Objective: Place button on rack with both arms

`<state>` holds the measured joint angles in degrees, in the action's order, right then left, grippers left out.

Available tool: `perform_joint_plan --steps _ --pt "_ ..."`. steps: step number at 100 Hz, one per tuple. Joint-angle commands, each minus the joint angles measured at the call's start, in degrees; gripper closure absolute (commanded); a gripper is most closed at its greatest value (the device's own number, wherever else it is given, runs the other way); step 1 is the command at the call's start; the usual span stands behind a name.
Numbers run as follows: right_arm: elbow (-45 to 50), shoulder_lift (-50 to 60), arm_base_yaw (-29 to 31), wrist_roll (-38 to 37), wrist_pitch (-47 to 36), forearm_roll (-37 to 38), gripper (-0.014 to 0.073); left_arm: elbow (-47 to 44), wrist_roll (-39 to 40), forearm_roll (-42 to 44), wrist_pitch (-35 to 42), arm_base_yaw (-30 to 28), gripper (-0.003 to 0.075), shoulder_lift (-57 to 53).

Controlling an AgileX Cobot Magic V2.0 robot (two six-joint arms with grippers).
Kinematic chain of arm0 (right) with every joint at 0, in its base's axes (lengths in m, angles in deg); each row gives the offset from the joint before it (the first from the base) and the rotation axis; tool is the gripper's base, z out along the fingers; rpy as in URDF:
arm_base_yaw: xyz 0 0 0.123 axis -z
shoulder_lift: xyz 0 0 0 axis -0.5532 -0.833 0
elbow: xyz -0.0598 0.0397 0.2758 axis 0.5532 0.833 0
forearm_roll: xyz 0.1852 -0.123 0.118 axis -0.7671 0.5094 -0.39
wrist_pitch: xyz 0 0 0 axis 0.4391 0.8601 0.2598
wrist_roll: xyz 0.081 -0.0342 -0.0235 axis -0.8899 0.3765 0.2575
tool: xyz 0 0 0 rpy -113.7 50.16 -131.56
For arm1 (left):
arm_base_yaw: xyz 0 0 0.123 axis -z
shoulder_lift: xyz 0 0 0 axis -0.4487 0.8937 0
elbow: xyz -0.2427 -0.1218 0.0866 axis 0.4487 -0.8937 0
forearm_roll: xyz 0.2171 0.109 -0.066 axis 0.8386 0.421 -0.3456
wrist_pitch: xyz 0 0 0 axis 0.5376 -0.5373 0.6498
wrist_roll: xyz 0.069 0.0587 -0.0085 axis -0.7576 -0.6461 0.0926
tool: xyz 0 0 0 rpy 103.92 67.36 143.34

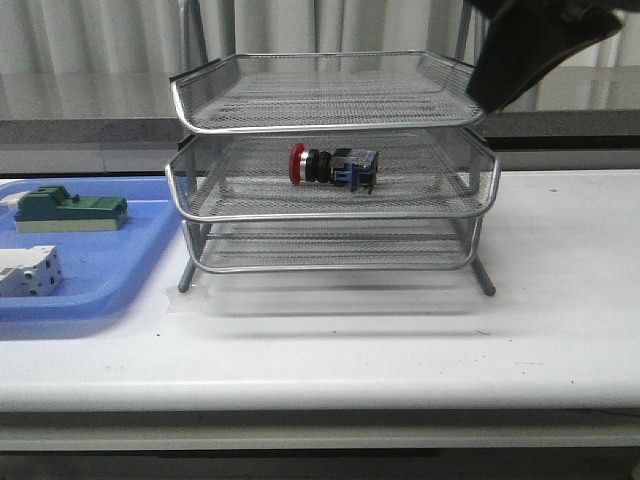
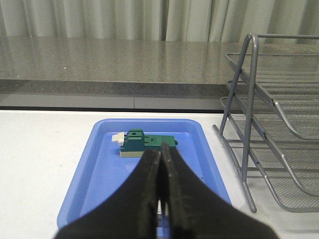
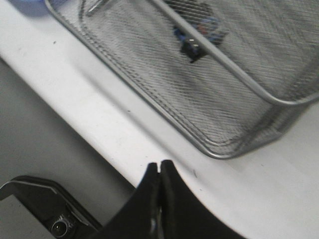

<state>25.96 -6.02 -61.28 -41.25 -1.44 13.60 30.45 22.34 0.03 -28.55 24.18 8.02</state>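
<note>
1. The button [image 1: 333,167] lies on its side on the middle tier of the rack [image 1: 330,205], so placing looks done.
2. Left gripper [image 2: 163,164] and right gripper [image 3: 160,172] both have fingers pressed together, holding nothing.
3. Next is probably just parking the arms clear.

So I'm parked at a plain white table [image 1: 400,340] with a smooth, slightly shiny top. Behind it there's a long grey speckled ledge [image 2: 99,64], kind of like a stone counter, with a dark strip underneath. Above that hang pale pleated curtains [image 2: 124,17], closed all the way across. Light is soft and even.
</note>
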Motion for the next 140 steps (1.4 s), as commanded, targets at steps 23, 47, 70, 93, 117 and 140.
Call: perform_joint_plan --steps 23,47,70,93,117,140 --pt "5.93 17.07 0.48 -24.33 2.18 22.46 0.0654 1.58 0.41 -1.05 3.08 -0.06 0.0740 0.31" --pt "12.97 31.26 0.48 -28.02 7.61 27.79 0.0654 1.58 0.41 -1.05 3.08 -0.06 0.0740 0.31" --pt "17.49 44.22 0.48 -28.02 12.74 27.79 0.0654 1.58 0.41 -1.05 3.08 -0.06 0.0740 0.31" --pt "19.30 52.19 0.48 -28.02 13.58 27.43 0.0654 1.58 0.41 -1.05 3.08 -0.06 0.0740 0.31" --pt "19.30 53.01 0.48 -28.02 13.63 27.43 0.0654 1.58 0.41 -1.05 3.08 -0.06 0.0740 0.31" --pt "19.30 53.01 0.48 -28.02 13.63 27.43 0.0654 1.58 0.41 -1.05 3.08 -0.06 0.0740 0.31"
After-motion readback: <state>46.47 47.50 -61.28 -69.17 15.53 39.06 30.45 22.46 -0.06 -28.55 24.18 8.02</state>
